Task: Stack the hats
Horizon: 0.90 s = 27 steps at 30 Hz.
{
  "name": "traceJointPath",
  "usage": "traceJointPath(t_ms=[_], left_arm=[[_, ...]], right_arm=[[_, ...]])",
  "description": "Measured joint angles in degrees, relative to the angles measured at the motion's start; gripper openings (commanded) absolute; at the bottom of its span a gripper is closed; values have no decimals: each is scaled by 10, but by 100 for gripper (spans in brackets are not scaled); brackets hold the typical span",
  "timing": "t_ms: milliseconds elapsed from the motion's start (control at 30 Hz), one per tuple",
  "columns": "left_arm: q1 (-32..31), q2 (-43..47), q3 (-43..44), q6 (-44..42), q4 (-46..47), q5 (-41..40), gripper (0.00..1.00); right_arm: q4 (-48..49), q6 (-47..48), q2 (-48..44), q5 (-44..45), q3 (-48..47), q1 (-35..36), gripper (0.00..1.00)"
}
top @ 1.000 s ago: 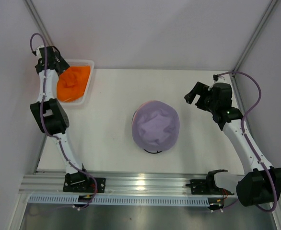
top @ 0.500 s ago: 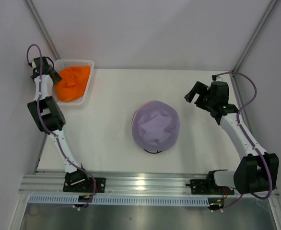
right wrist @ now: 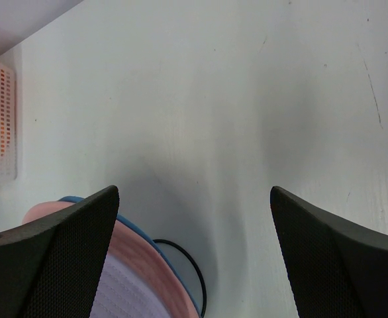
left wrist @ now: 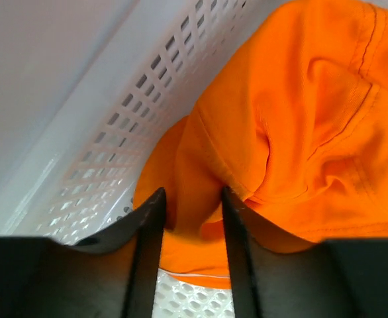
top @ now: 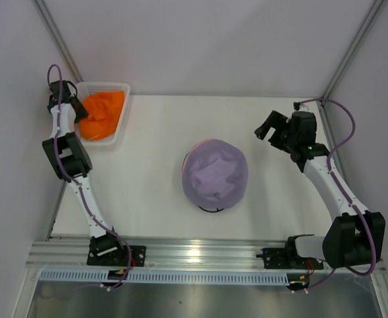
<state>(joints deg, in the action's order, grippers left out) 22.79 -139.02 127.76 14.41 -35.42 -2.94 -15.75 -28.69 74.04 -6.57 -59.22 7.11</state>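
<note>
Upper left, the left gripper (left wrist: 191, 193) is narrowly pinching the orange hat (left wrist: 300, 119) close by the basket (left wrist: 114, 132) wall; mid-frame the lavender hat (top: 215, 173) is sitting amid bare table (top: 147, 146), mostly hiding a pink hat (right wrist: 138, 245); the right gripper (right wrist: 194, 191) is hanging wide open

White table (top: 147, 179) within pale walls (top: 200, 40), metal corner posts (top: 349, 50).

Bright even light, soft shadows, glare on metal rail (top: 194, 252).

A bright orange hat (top: 101, 114) fills the white basket (left wrist: 114, 132), whose walls are a grid of little holes. Under the plain lavender hat (top: 215, 173) peek a pink hat (right wrist: 138, 248), a blue hat (right wrist: 172, 266) and black wire (right wrist: 200, 279).
</note>
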Motion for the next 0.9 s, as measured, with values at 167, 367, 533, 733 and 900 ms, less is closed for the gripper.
traceJointPath(t_ms=[167, 367, 533, 733, 900], left_arm=[[0, -1, 0, -5, -5, 7, 1], [1, 10, -2, -4, -12, 27, 1], [-5, 90, -33, 1, -26, 40, 1], [-31, 279, -73, 37, -22, 85, 1], [-84, 436, -84, 76, -19, 143, 1]], right_arm=[[1, 0, 0, 0, -7, 0, 100], [2, -2, 0, -10, -11, 0, 100], [6, 1, 1, -36, -26, 0, 100], [15, 4, 1, -83, -83, 0, 100], [18, 5, -38, -106, -83, 0, 100]])
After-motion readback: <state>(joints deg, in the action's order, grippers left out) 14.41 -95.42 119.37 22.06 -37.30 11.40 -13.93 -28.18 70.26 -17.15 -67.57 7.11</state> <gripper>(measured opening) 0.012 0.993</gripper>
